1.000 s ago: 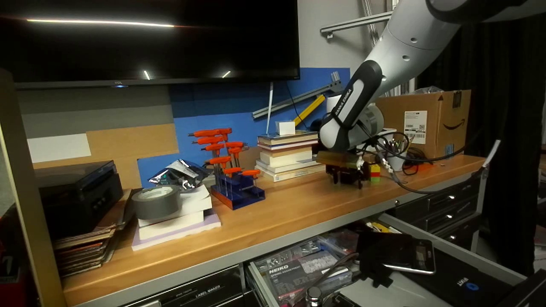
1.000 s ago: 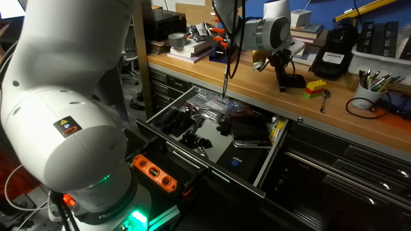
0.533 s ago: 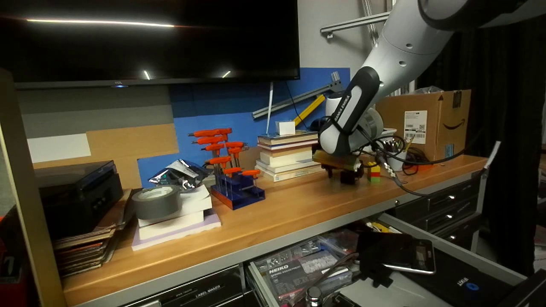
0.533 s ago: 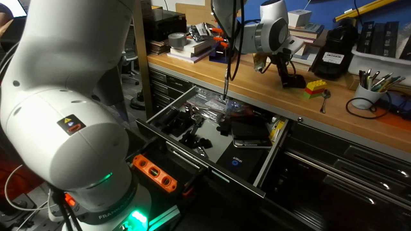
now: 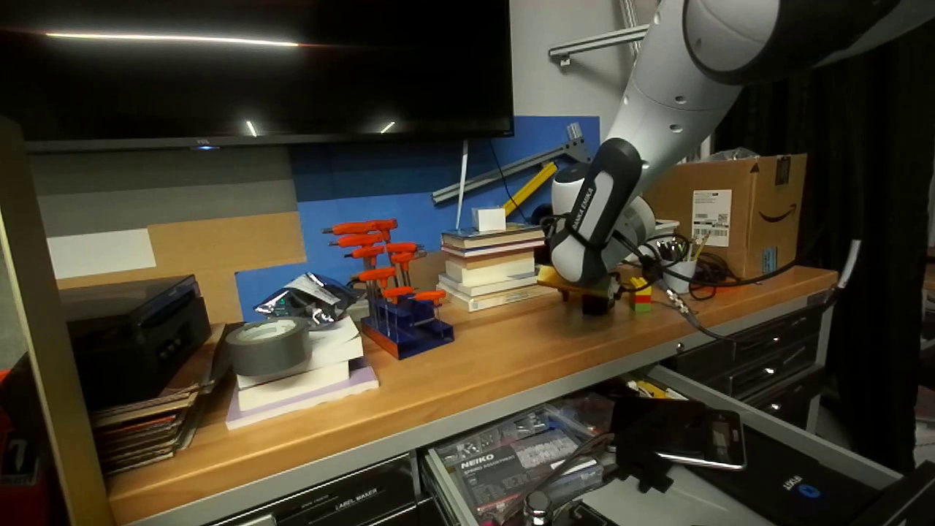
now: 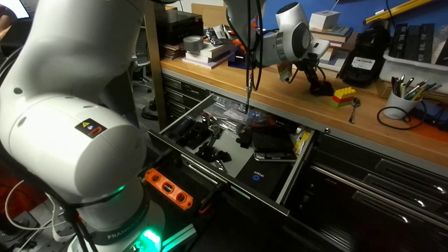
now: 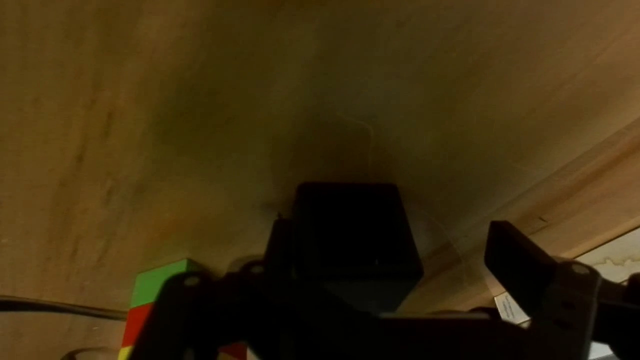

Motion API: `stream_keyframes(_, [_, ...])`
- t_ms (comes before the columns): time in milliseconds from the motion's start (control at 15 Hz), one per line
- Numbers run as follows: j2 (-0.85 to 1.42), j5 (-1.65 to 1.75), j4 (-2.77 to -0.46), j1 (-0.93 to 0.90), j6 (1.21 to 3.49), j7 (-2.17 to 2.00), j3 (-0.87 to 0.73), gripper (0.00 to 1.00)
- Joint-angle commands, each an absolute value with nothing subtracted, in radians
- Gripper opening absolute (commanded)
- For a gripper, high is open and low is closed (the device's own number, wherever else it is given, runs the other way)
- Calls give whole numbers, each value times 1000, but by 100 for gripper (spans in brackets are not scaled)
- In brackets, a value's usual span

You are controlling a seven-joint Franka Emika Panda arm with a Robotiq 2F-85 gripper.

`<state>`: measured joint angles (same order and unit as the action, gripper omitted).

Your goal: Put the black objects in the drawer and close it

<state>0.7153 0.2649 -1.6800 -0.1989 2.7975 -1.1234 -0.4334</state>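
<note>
In the wrist view a plain black block sits on the wooden worktop between the fingers of my gripper. The jaws stand wide: the left finger lies right beside the block, and whether it touches is too dark to tell. A strip of wood shows between the block and the right finger. The block also shows low under the hand in an exterior view. Below the worktop, the drawer is pulled out; it holds a dark phone-like item, an iFixit-marked black case and other clutter.
Right by the gripper stands a yellow, red and green toy-brick stack, with a spoon and a pen cup beyond. Stacked books and orange-handled hex keys occupy the worktop. A black labelled device is behind.
The arm has moved, bringing my gripper around the black block on the worktop. The jaws have stayed open. The drawer and its contents look the same.
</note>
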Motion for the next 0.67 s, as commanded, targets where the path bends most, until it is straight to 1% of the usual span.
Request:
stream_keyframes(0, [739, 290, -1672, -252, 2829, -1163, -500, 75])
stream_keyframes(67, [743, 292, -1672, -262, 2830, -1168, -511, 74])
stream_keyframes(267, [749, 290, -1674, -278, 2826, -1171, -527, 49])
stream_keyframes(467, [749, 290, -1677, -289, 2822, -1175, -537, 28])
stream_keyframes(600, [739, 290, -1691, -298, 2813, -1175, -539, 27])
